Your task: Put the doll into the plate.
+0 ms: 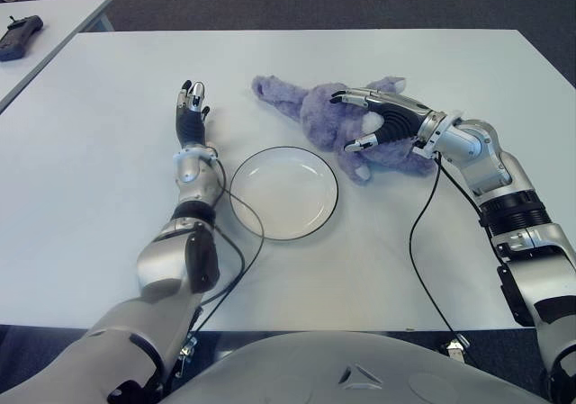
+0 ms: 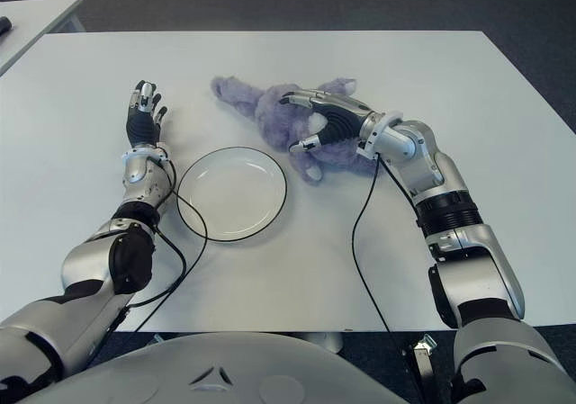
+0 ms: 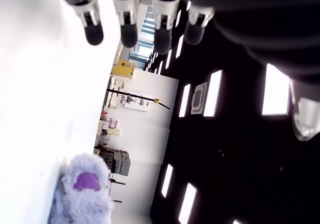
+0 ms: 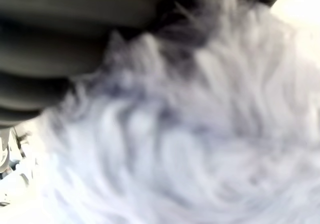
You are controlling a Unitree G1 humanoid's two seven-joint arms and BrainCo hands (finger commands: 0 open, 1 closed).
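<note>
Your right hand is draped over the doll, fingers arched across the top and thumb low on the near side, so the body sits between them. Its wrist view shows nothing but fur pressed against the dark fingers, so there is contact, but I can't tell whether the grip has closed or the hand is only resting there. The doll lies on its side on the tabletop, just beyond and to the right of the plate, near its rim but not on it.

That spot suits the job: only a short carry toward you and left is needed, by my reckoning.

The doll is lilac plush, shaggy and soft, long and lumpy with a tapering end pointing left; expect it to squash and sag. The plate is round, white, smooth and shallow, with a thin dark rim. Your left hand shows left of the plate, fingers straight, holding nothing.
</note>
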